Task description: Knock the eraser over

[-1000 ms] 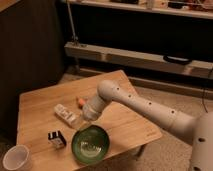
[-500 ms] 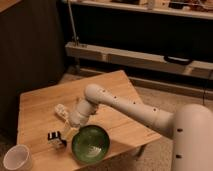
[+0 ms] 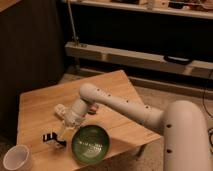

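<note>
The eraser (image 3: 53, 139), a small black block with white marks, sits on the wooden table (image 3: 35, 107) near its front left edge. My gripper (image 3: 63, 131) reaches down from the white arm (image 3: 120, 107) and is well above the eraser, not touching it. The arm's wrist hides most of the gripper.
A green bowl (image 3: 91, 145) stands just right of the eraser at the table's front edge. A white cup (image 3: 18, 159) is at the front left corner. A pale oblong bottle-like object (image 3: 59, 109) lies behind the gripper. Shelving runs along the back wall.
The arm has swung left and down across the table, bringing the gripper closer to the eraser. The small orange cube seen earlier is now partly hidden behind the arm.
</note>
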`<state>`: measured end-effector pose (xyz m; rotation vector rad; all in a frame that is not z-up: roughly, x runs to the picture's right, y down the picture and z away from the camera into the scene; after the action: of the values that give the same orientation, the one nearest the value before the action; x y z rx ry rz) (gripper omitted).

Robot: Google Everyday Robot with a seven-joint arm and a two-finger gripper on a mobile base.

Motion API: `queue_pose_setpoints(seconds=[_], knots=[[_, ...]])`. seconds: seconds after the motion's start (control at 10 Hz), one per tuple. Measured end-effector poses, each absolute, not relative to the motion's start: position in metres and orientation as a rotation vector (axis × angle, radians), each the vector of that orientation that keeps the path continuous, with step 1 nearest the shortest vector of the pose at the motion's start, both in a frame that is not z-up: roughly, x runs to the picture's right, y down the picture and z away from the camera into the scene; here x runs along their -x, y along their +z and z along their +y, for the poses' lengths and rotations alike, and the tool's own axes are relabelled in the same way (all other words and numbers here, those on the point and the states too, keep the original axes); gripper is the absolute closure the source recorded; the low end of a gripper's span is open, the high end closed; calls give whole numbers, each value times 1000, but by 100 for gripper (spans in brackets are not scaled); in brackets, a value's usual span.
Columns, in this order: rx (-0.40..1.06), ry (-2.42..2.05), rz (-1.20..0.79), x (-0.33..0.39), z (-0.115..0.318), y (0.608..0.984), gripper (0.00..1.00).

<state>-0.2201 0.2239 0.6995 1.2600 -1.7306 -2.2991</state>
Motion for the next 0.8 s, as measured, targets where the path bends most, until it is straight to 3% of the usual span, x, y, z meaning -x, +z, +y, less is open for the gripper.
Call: queue_pose_setpoints(seconds=[0.5,0.8], knots=[[-1210,-2274,-1725,249,219,722,82],[-1158,-2331,-1623,245,204,721,81]])
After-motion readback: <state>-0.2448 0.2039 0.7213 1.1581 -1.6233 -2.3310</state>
